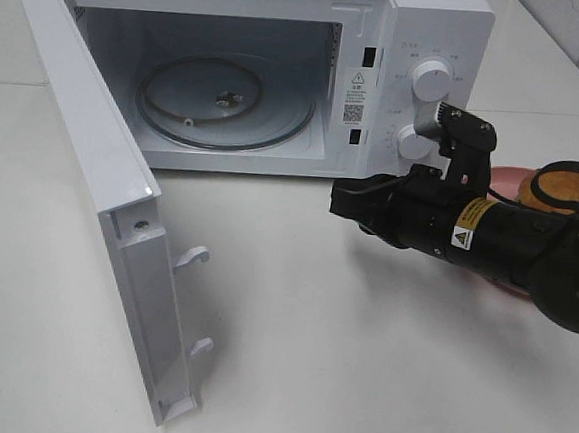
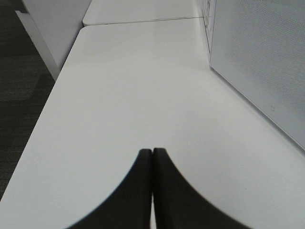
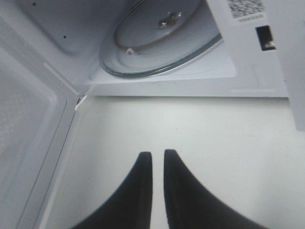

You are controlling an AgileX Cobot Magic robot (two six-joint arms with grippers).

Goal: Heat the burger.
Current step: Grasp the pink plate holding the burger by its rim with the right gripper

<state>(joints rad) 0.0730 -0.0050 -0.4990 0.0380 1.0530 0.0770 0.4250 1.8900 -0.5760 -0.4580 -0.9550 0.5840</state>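
So the big white worktop (image 1: pixel 338 361) has the microwave (image 1: pixel 435 27) at the back, and its door (image 1: pixel 94 151) is swung wide open, so that bit looks done. The glass turntable (image 1: pixel 267 114) inside has nothing on it. The right arm (image 1: pixel 488 237) is stretched across in front of the control panel, pointing toward the open cavity. Behind it is a pink plate (image 1: pixel 506 179) with the burger (image 1: pixel 558 187) on it, on the worktop just right of the microwave and mostly hidden by the arm. The right jaws are parted by just a crack with nothing between them. The left jaws are pressed together on nothing, over bare worktop off to the side of the microwave. My read: the burger hasn't been picked up yet, so grabbing it, loading it, shutting the door and turning the knobs are all left
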